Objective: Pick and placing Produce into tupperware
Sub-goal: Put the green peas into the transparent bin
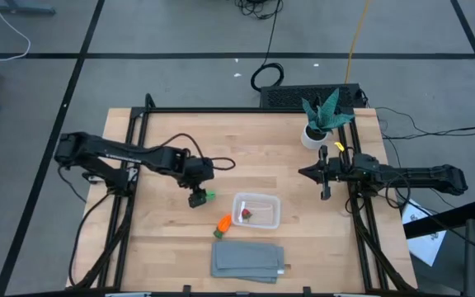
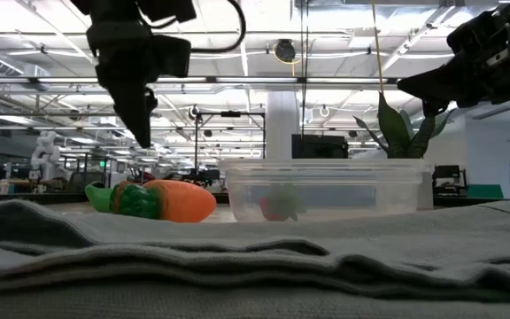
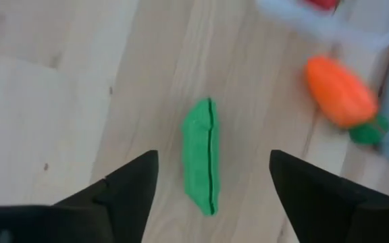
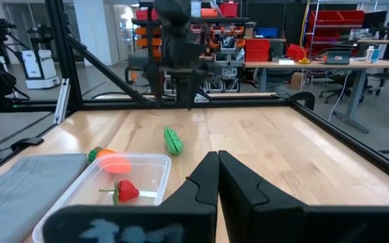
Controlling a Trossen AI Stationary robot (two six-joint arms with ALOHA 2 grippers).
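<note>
**Pod on the wood, fingers wide above it**

While hanging over the bare wood of the counter (image 1: 163,148), left of the tupperware (image 1: 256,210), holds nothing: left gripper (image 3: 211,175), fingers (image 3: 123,185) spread wide with the green pod (image 3: 201,156) lying flat between and below them, untouched. Seen in the high view just beside that gripper, on its tupperware side. Seen from the right wrist lying on the planks beyond the container, under the dark left arm.

Inside the tupperware: the red berry (image 4: 125,191) with its green cap, resting on the clear floor near one wall. Just outside, against the container's near-left corner: the orange carrot (image 1: 223,223), green top pointing toward the grey cloth (image 1: 248,261). Carrot and pod apart from each other, both out of the container.

Below the tupperware in the high view, spread flat at the counter's front edge: the grey cloth, close to the container, contact not clear.

At the counter's right side, well apart from the produce: right gripper (image 4: 217,162), fingers pressed together, empty, pointing toward the middle. Behind it, near the far edge: spiky green plant (image 1: 324,111) in a white pot.
</note>
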